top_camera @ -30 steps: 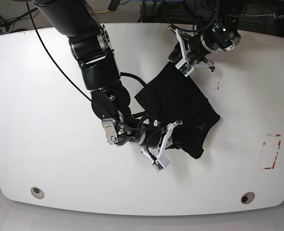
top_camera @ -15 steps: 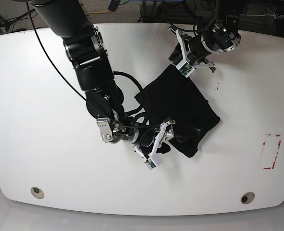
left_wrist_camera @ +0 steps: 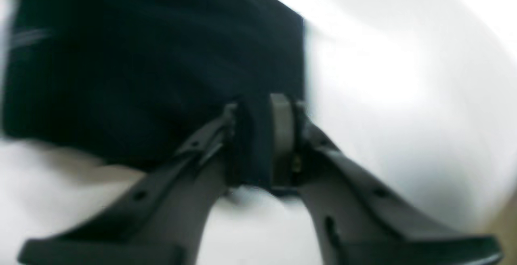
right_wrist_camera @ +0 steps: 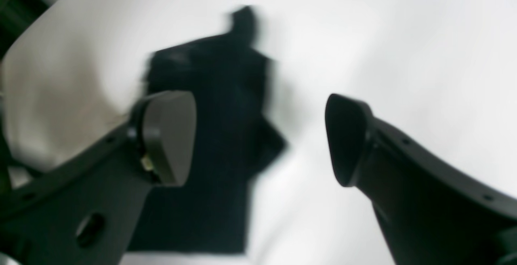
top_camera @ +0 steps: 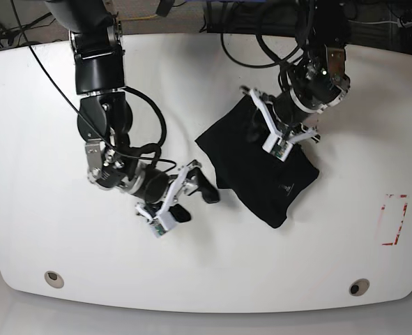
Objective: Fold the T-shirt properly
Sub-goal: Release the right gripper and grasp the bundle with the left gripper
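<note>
Left end effector nearly closed, empty above T-shirt, right end effector wide, empty

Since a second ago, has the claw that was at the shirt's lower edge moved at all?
Yes. The right gripper has let go, now open, and pulled back from the T-shirt toward the round hole at the table's near corner.

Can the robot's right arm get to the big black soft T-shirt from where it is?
Probably yes: the right gripper hangs open just beside the black T-shirt, with only bare white table between them.
</note>
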### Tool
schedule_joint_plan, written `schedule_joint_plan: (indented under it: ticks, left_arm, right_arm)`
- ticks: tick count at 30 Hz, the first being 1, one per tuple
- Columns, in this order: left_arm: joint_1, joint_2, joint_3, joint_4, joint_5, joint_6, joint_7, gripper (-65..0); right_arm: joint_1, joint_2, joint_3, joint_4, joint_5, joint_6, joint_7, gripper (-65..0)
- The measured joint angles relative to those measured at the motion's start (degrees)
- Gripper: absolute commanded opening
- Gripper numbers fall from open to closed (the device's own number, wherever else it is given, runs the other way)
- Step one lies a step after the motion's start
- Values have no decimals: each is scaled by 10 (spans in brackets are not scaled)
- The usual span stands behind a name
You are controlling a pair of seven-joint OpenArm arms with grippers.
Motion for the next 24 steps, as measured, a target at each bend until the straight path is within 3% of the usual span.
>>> schedule_joint_plan:
  ticks: [4, 7, 11, 16, 24]
  left_arm:
    - [-46, 13, 3, -10, -7, 80, -8, -397]
    - [-82, 22, 2, -48, -9, 107, -3, -392]
    - [-127, 33, -3, -112, -4, 141, -7, -392]
    - [-181, 35, -1, -237, -6, 170, -60, -392]
    - [-255, 17, 0, -447, -5, 174, -152, -390]
  right_arm:
    - [-24, 7, 84, 18, -3, 16, -32, -176]
    - [-31, 7, 142, 19, -5, 52, -62, -176]
    - [-56, 4, 218, 52, 0, 58, -90, -176]
    - [-86, 9, 272, 89, -8, 58, -122, -176]
    - [-129, 4, 297, 140, 0, 60, -121, -176]
